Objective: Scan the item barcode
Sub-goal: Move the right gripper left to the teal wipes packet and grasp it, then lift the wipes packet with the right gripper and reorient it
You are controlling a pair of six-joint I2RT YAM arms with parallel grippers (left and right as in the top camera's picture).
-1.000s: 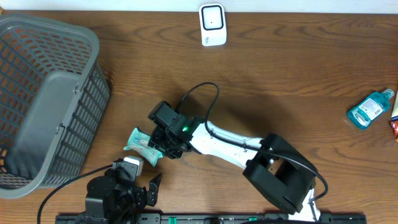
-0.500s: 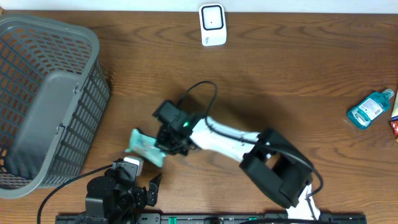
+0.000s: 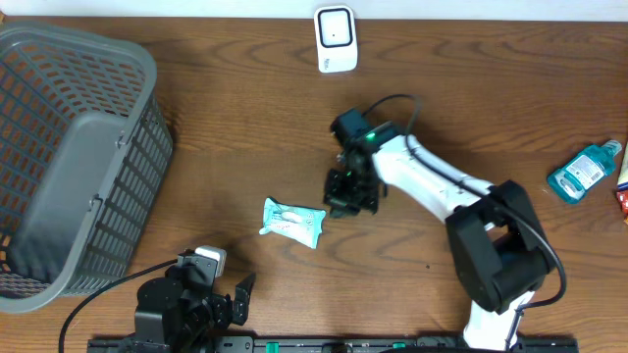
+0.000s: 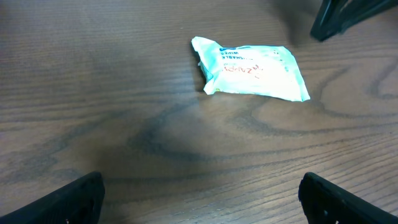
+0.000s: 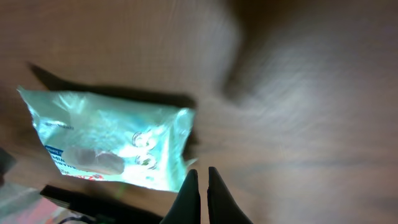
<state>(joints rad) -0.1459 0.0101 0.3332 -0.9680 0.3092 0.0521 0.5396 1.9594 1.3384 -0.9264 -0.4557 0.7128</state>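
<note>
The wipes packet (image 3: 292, 222) lies flat on the wooden surface (image 3: 471, 108), about mid-table, with nothing holding it. It's a soft, pale teal pack with crimped ends. On its upper face, in the left wrist view, there's a white label with a blue band and some red lettering. No barcode can be made out on that face. From overhead its long side runs roughly left to right, slightly tilted.

Now the right gripper (image 5: 202, 177): fingers pressed together, nothing between them. Its own camera shows the two dark tips side by side, just off the packet's near corner. That view is too blurred to say whether they touch the wrapper. Overhead, the gripper sits just beside the packet's right end, on the scanner's side of it.

The left gripper (image 4: 200, 180) is down at the front edge with its fingers spread wide. The packet is straight ahead of it, well apart from both tips.

The white scanner (image 3: 335, 39) stands at the far edge, well away from the packet. The grey basket (image 3: 98, 49) is off to the left, and a blue bottle (image 3: 584, 172) lies far right.
</note>
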